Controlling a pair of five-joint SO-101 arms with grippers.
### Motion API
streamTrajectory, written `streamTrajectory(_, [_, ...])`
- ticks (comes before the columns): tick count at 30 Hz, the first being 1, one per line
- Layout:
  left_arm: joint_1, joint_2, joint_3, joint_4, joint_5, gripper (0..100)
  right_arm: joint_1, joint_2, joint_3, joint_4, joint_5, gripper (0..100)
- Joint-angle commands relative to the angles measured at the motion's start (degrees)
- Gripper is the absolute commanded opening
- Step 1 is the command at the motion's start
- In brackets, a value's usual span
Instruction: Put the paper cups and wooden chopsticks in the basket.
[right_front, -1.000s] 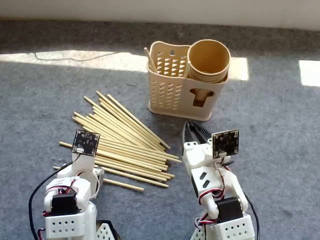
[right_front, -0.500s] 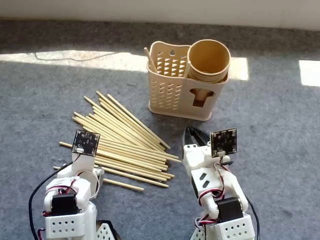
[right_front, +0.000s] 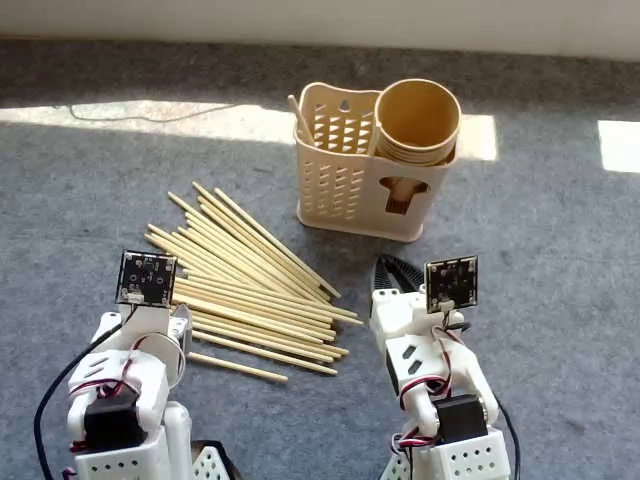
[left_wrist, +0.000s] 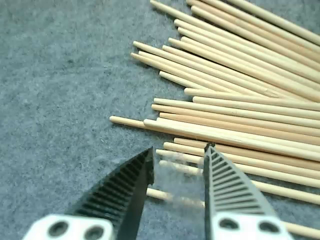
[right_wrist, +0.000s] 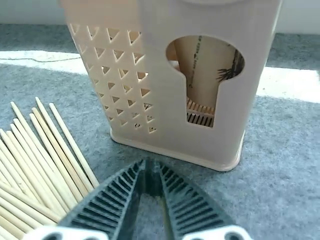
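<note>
Just above the near ends of the loose pile, the left gripper (left_wrist: 179, 150) has its two ribbed black fingers parted and holds nothing. The right gripper (right_wrist: 148, 167) has its fingers pressed together, empty, just before the basket (right_front: 340, 170). That one perforated cream plastic basket stands toward the far edge of the grey, felt-like table (right_front: 560, 300), with one nested stack of paper cups (right_front: 418, 120) in its right compartment and one chopstick (right_front: 300, 118) leaning in its left, while some two dozen slim wooden chopsticks (right_front: 250, 270) lie fanned and overlapping on the table's left half.
</note>
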Motion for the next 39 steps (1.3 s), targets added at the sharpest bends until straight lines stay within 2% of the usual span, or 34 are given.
streamTrajectory(1, [-0.48, -0.13, -6.64, -0.09, -0.09, 16, 0.48, -0.13, 5.76, 0.13, -0.09, 0.6])
streamTrajectory(5, [0.04, -0.13, -11.38, -0.18, -0.26, 16, 3.3, -0.22, 5.76, 0.13, 0.0, 0.6])
streamTrajectory(9, [5.41, -0.04, -18.59, 0.44, -10.29, 16, 5.14, -0.22, 5.41, 0.4, 0.18, 0.6])
streamTrajectory(12, [9.89, 1.27, -23.34, 2.29, -12.31, 16, 5.41, -0.22, 4.0, 4.09, 4.66, 0.6])
streamTrajectory(17, [16.13, 17.71, -32.57, 7.82, -19.78, 16, 8.75, -0.31, -1.45, 17.1, 7.21, 0.6])
streamTrajectory(22, [25.36, 34.95, -41.71, 13.89, -25.58, 16, 13.85, -0.31, -2.15, 22.64, 7.03, 0.5])
streamTrajectory(28, [34.68, 44.26, -40.57, 14.59, -28.75, 16, 22.02, -0.31, 2.68, 27.65, -4.13, 0.5])
streamTrajectory(31, [38.29, 47.87, -37.49, 13.8, -29.27, 16, 24.57, -0.31, 4.35, 29.49, -5.36, 0.5])
streamTrajectory(35, [41.63, 52.26, -31.52, 7.3, -29.27, 16, 28.7, -0.31, 5.32, 30.02, -5.36, 0.5])
streamTrajectory(39, [43.03, 57.27, -27.56, -0.53, -29.27, 16, 29.32, -0.31, 5.41, 29.93, -5.36, 0.5])
